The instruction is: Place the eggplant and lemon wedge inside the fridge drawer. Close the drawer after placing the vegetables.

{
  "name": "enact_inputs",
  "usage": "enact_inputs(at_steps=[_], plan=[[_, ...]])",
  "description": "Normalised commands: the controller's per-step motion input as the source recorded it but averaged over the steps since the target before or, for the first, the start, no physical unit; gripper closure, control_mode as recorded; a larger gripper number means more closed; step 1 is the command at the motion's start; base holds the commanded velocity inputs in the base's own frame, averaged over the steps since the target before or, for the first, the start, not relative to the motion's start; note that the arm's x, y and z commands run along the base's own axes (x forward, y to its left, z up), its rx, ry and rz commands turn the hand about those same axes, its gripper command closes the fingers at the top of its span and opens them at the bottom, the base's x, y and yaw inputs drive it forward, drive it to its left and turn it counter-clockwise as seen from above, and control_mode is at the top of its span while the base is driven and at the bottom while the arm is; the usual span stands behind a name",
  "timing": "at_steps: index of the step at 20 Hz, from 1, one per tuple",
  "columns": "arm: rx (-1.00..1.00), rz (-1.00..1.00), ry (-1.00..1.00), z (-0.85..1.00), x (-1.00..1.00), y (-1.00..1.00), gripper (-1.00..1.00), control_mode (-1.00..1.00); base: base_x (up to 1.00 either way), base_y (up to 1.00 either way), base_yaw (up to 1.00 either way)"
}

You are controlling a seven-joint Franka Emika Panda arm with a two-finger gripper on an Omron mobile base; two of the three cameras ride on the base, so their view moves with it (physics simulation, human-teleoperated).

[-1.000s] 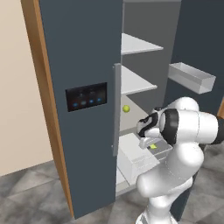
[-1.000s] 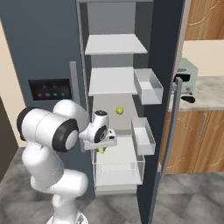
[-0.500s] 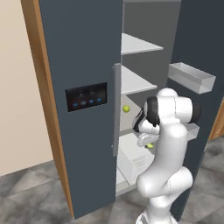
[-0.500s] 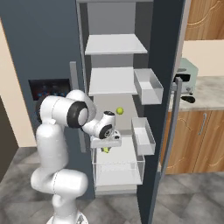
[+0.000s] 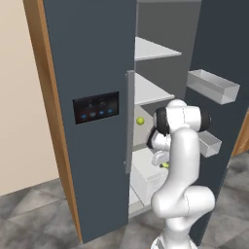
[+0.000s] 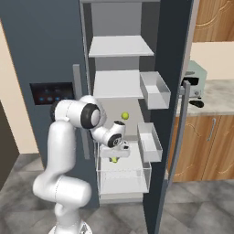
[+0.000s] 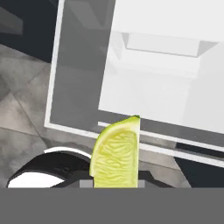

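The fridge [image 6: 45, 41] stands open before me, its white shelves [image 6: 119, 46] stacked above. The drawer [image 6: 123, 176] is pulled out at the bottom, clear-walled, under my hand. Two door bins [image 6: 154, 89] hang on the open door to the right. A small yellow-green ball [image 6: 124, 116] sits on the ledge behind. My gripper [image 6: 114, 158] is closed on the lemon wedge [image 7: 116, 153], held above the drawer.
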Motion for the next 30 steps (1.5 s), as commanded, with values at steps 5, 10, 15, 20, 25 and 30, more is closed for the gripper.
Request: enact_inputs(at_steps=[5, 10, 15, 20, 25, 30], plan=[[0.02, 0.0, 0.01, -0.45, 0.19, 0.0, 1.0, -1.0, 0.0, 0.0, 0.0], [0.03, 0.0, 0.04, -0.37, 0.22, -0.01, 1.0, -1.0, 0.0, 0.0, 0.0], [0.03, 0.0, 0.06, -0.43, 0.29, -0.04, 1.0, -1.0, 0.0, 0.0, 0.0], [0.03, 0.0, 0.05, -0.59, 0.15, -0.07, 1.0, -1.0, 0.0, 0.0, 0.0], [0.05, 0.0, 0.05, -0.62, 0.01, -0.16, 1.0, -1.0, 0.0, 0.0, 0.0], [0.04, 0.0, 0.06, -0.45, -0.02, -0.21, 1.0, -1.0, 0.0, 0.0, 0.0]])
